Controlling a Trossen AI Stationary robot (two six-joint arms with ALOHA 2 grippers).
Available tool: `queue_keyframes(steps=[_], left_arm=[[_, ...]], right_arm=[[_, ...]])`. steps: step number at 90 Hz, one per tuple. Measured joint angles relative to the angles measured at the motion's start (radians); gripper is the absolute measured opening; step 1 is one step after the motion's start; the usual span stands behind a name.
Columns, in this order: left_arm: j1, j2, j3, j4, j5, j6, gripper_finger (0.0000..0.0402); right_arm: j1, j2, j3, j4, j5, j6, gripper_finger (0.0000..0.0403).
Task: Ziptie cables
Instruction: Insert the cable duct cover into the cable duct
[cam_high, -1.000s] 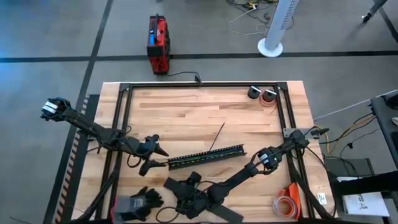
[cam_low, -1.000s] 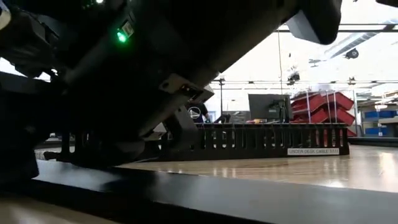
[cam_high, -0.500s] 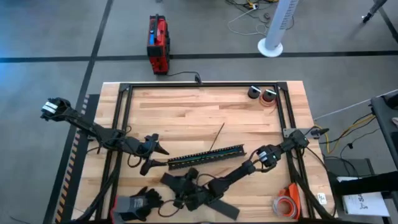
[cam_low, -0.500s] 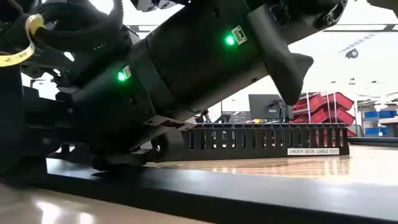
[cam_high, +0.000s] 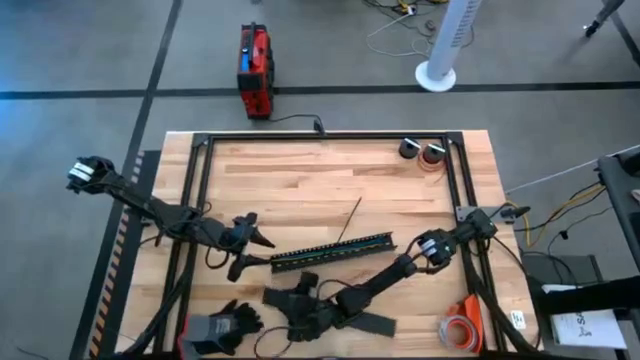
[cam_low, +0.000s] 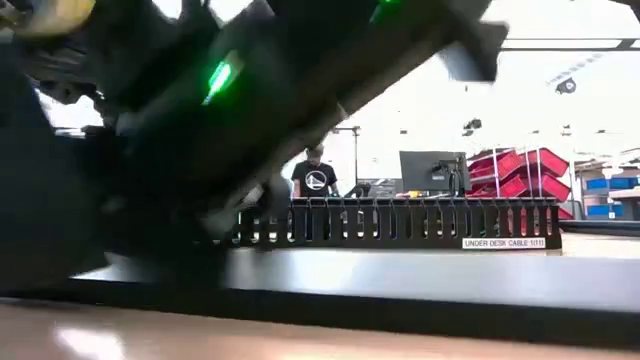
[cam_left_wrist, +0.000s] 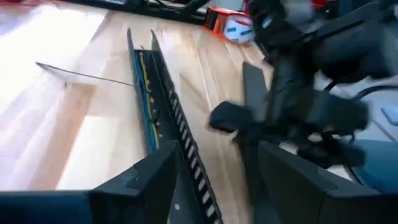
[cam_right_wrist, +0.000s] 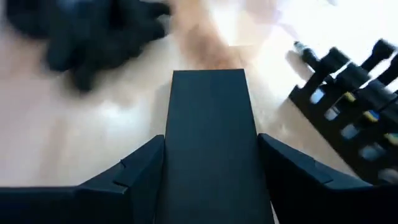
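**Right gripper holds flat black strip**

Gripping a flat black strip (cam_right_wrist: 209, 143) between its fingers, the right gripper (cam_high: 300, 310) sits low at the table's (cam_high: 300, 180) near edge. The left gripper (cam_high: 258, 255), fingers spread, hovers at the slotted duct's (cam_high: 335, 252) end; cables (cam_left_wrist: 148, 93) lie inside it.

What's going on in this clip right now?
The right gripper, low over the table's near edge, is shut on a flat black strip. The left gripper sits open at the near end of the slotted black tray, which holds the cables. A thin black tie's tail sticks out from the tray. A ziptie is already around the cables.
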Motion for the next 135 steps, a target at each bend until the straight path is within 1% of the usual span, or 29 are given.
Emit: queue_keyframes(steps=[10,21,32,39,51,66,71,95,106,120,135], left_arm=[[0.001,0.013,0.002,0.001,-0.056,0.001,0.0216],[0.001,0.039,0.002,0.005,-0.109,-0.015,0.0238],[0.001,0.108,0.002,0.091,-0.122,-0.030,0.0261],[0.001,0.178,0.003,0.157,-0.122,-0.034,0.0277],[0.001,0.306,0.018,0.239,-0.122,-0.036,0.0310],[0.001,0.454,0.066,0.296,-0.121,-0.032,0.0341],[0.001,0.495,0.087,0.295,-0.121,-0.027,0.0345],[0.001,0.693,0.220,0.293,-0.123,-0.005,0.0347],[0.002,0.772,0.269,0.304,-0.157,-0.010,0.0347],[0.006,0.817,0.295,0.208,-0.186,-0.044,0.0347],[0.011,0.795,0.312,0.176,-0.213,-0.046,0.0347]], right_arm=[[0.018,-0.122,-0.001,-0.176,0.025,0.009,0.0218],[0.040,-0.229,-0.021,-0.345,0.041,0.009,0.0218],[0.054,-0.336,-0.028,-0.502,0.038,0.006,0.0218],[0.053,-0.404,-0.029,-0.586,0.067,0.012,0.0218],[0.051,-0.481,-0.058,-0.682,0.133,0.036,0.0219],[0.053,-0.582,-0.097,-0.704,0.174,0.051,0.0218],[0.052,-0.595,-0.102,-0.724,0.186,0.059,0.0218],[0.037,-0.606,-0.103,-0.809,0.185,0.066,0.0218],[0.035,-0.605,-0.106,-0.807,0.178,0.067,0.0218],[0.035,-0.605,-0.109,-0.807,0.171,0.074,0.0218],[0.035,-0.605,-0.120,-0.803,0.154,0.095,0.0218]])
